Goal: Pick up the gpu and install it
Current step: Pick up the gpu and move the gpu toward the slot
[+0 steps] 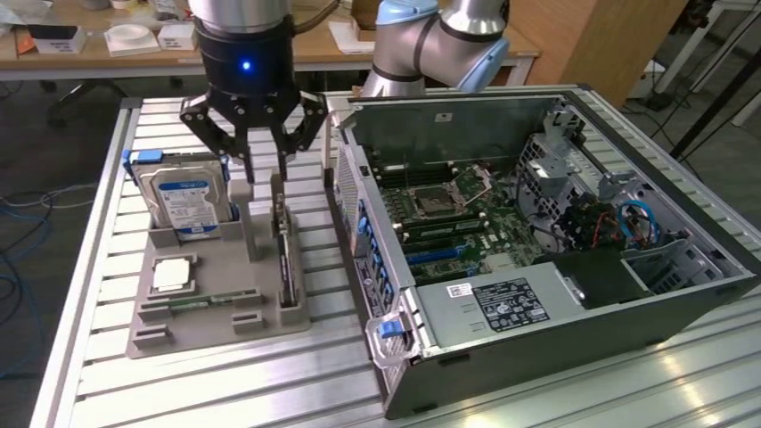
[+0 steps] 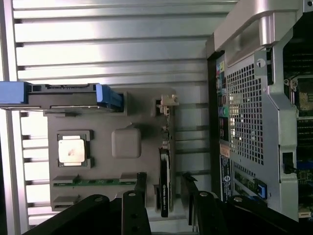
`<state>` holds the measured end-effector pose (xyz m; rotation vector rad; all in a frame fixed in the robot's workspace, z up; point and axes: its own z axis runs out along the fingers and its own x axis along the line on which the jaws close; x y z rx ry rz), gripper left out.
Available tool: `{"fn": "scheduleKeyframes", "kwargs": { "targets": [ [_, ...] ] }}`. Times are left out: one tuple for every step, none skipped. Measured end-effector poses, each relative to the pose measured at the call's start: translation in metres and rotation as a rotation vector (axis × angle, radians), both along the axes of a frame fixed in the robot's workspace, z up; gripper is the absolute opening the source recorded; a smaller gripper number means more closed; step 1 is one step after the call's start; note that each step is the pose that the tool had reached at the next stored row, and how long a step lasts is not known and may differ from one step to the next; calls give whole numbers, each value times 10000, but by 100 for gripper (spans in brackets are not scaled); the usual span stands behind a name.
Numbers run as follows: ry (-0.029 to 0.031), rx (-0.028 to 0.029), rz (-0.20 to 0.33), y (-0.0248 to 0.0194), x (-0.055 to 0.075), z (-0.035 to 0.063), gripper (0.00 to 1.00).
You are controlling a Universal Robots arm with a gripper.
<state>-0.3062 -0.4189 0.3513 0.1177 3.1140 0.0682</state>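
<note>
Gripper hangs in the upper left of the exterior view, above the grey fixture tray on the slatted table. Its fingers are partly open and hold nothing, and we see no contact with any part.

The gpu stands on its long edge in the tray's slot, along the tray's side at the exterior view's right, nearest the computer case. It is not yet lifted. Its long axis runs from the upper part of that frame down toward the lower part, roughly parallel to the case wall.

In the wrist view we see the gpu edge-on as a thin dark strip, with the silver bracket at the end away from the gripper. One finger sits on each side of the strip, both apart from it. The card therefore lies directly below the opening, with the closing line across its thickness and square to its long axis. We judge the alignment suited to a pinch on the two flat faces, with only a descent left.

Other tray contents:
- A hard drive with a blue label stands upright toward the exterior view's left.
- A processor lies flat.
- A memory stick sits in its slot.

The case lies open with its motherboard exposed and no card fitted that we can see.
</note>
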Motion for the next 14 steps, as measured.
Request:
{"fn": "scheduleKeyframes", "kwargs": {
  "targets": [
    [0,0,-1,-32,0,-18,42],
    [1,-1,-2,-61,0,-36,42],
    [1,0,-2,-88,0,-54,42],
    [0,0,-2,-115,0,-72,42],
    [0,0,-2,-141,0,-90,42],
    [0,0,-2,-170,0,-109,42],
    [1,0,-2,-198,1,-127,42],
    [0,0,-3,-227,0,-145,42],
    [0,0,-4,-254,0,-164,42],
    [1,0,-5,-279,0,-181,42],
    [1,-1,-5,-301,0,-199,42],
    [0,0,-6,-319,0,-218,42],
    [-1,1,-6,-331,1,-234,42],
    [-1,0,-7,-334,1,-240,42]
  ]
}}
